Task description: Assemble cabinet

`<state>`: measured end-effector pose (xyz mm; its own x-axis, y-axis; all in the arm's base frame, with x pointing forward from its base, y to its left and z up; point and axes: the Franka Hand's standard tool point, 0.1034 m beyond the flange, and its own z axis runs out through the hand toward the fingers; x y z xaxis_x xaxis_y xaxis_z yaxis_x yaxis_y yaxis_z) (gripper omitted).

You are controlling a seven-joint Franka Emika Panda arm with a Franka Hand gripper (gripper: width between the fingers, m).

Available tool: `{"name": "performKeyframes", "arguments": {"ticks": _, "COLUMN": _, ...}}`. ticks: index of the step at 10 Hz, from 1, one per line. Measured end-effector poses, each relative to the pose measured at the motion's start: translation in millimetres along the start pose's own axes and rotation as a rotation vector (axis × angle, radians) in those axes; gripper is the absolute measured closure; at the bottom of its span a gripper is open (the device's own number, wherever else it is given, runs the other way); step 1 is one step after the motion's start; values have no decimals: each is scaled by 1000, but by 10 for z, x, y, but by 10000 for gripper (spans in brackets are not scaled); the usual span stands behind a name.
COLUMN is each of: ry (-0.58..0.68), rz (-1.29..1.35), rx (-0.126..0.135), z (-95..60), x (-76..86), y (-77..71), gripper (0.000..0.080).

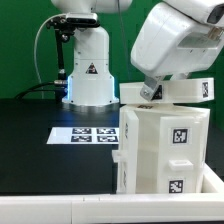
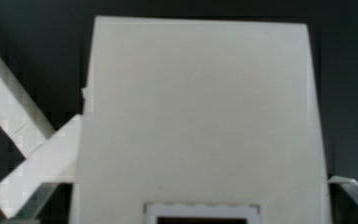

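Overhead, the pincer (image 1: 152,93) is at the cabinet's top slab (image 1: 170,93) edge.

Cabinet (image 1: 160,150) at exterior view's right, marker board (image 1: 85,133) at its left

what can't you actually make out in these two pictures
- Gripper: exterior view, the arm's white housing covers part of it; wrist view shows only the finger tips at the lower corners, so open or shut is unclear.
- Cabinet: exterior view, its far side is hidden.
- Marker board: partly behind the cabinet.
- Wrist view: blurred white slab fills it; the tag is cut off.
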<state>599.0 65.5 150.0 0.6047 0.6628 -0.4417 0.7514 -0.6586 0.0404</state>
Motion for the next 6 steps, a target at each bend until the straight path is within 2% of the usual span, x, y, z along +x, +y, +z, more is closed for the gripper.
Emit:
{"name": "performKeyframes", "arguments": {"ticks": 1, "ry": 0, "rz": 0, "rx": 0, "z": 0, "x": 0, "y": 0, "gripper": 244}}
{"name": "performKeyframes", "arguments": {"ticks": 2, "ry": 0, "rz": 0, "rx": 0, "z": 1, "x": 0, "y": 0, "gripper": 130}}
{"name": "performKeyframes", "arguments": {"ticks": 3, "ry": 0, "rz": 0, "rx": 0, "z": 2, "x": 0, "y": -1, "gripper": 130}}
{"name": "performKeyframes", "arguments": {"ticks": 4, "ry": 0, "rz": 0, "rx": 0, "z": 2, "x": 0, "y": -1, "gripper": 41}}
{"name": "performKeyframes", "arguments": {"ticks": 6, "ry": 17, "rz": -17, "rx": -4, "z": -28, "x": 17, "y": 22, "gripper": 2}}
